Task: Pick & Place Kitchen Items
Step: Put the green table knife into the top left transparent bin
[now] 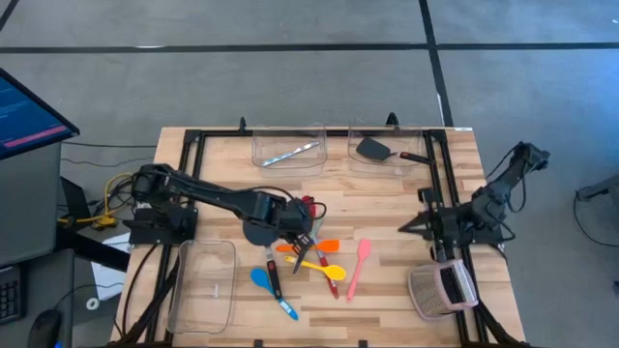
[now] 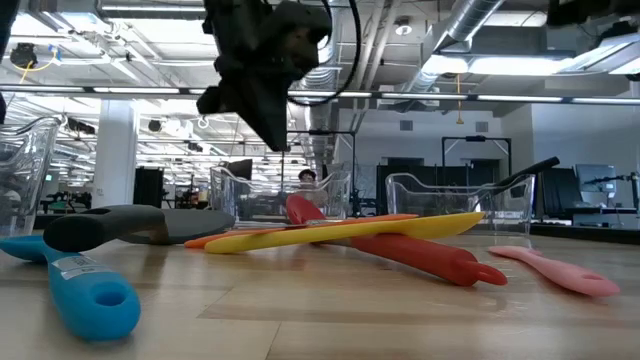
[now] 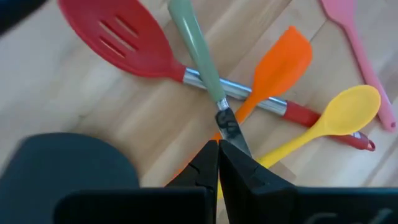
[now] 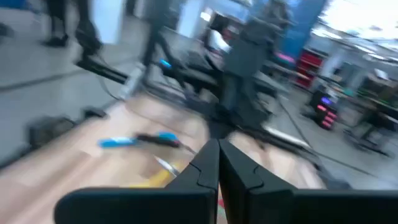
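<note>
sorting barely begun: two items binned, pile (image 1: 309,256) remains; left gripper (image 3: 219,149) clamped on a pale-handled utensil (image 3: 200,56), right gripper (image 4: 217,152) closed, moving.

Even overhead light falls on the pale wooden table (image 1: 387,193), leaving only soft, short shadows. In the low view, bright ceiling strip lights (image 2: 530,65) glare at upper right, and the near blue plastic handle (image 2: 85,290) is soft. The right wrist view is heavily motion-blurred throughout.
</note>
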